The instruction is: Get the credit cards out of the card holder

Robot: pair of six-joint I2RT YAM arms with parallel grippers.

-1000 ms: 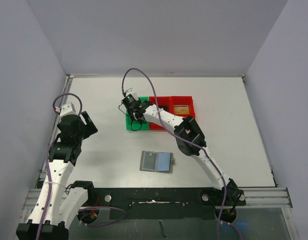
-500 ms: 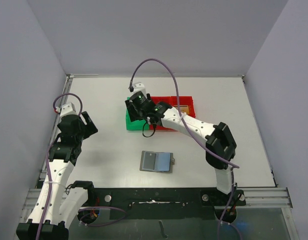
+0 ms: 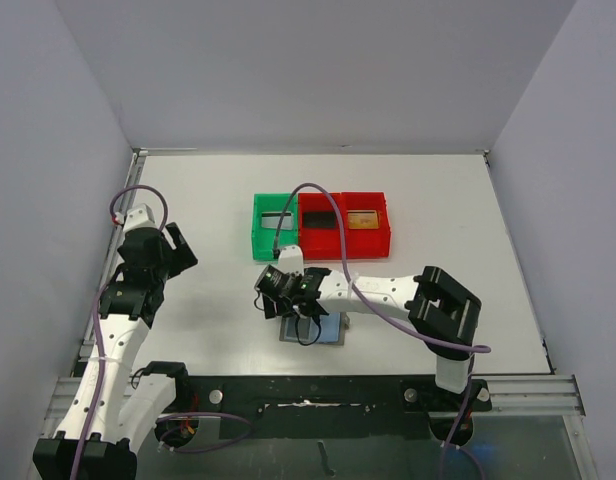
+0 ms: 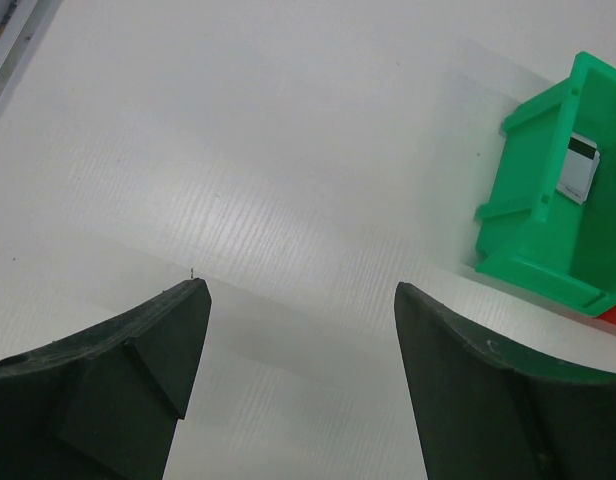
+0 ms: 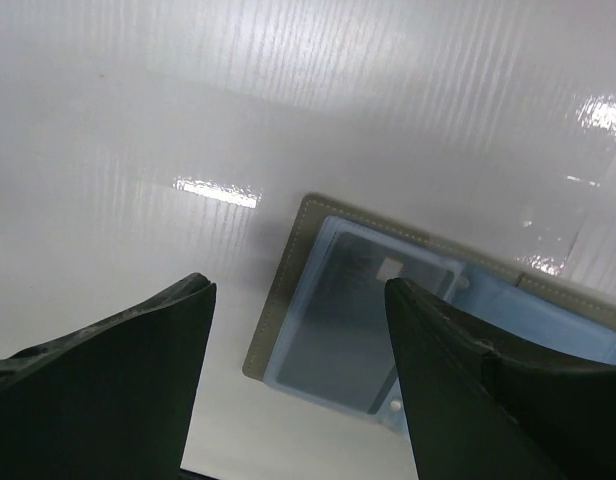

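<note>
A: Where is the card holder?

B: Lower centre of the overhead view, lying unfolded on the white tabletop with its bluish-grey pockets facing up. The right pincer covers its left part there.

A: Is the pincer touching it?

B: I cannot tell. In the right wrist view the card holder sits at lower right. The right pincer has its jaws spread, one on each side of the holder's left edge, with nothing between them.

A: Any card inside?

B: The pocket looks greyish with a small pale patch, and I cannot say whether that is a card.

A: And the left arm?

B: The left pincer is at the left of the overhead view, well apart from the holder. In its own view the left pincer is wide, with only bare tabletop below.

A: The bins?

B: The green bin stands just above the holder, with two red bins joined to its right. At the right edge of the left wrist view, a silvery card with a dark stripe lies inside the green bin
</note>
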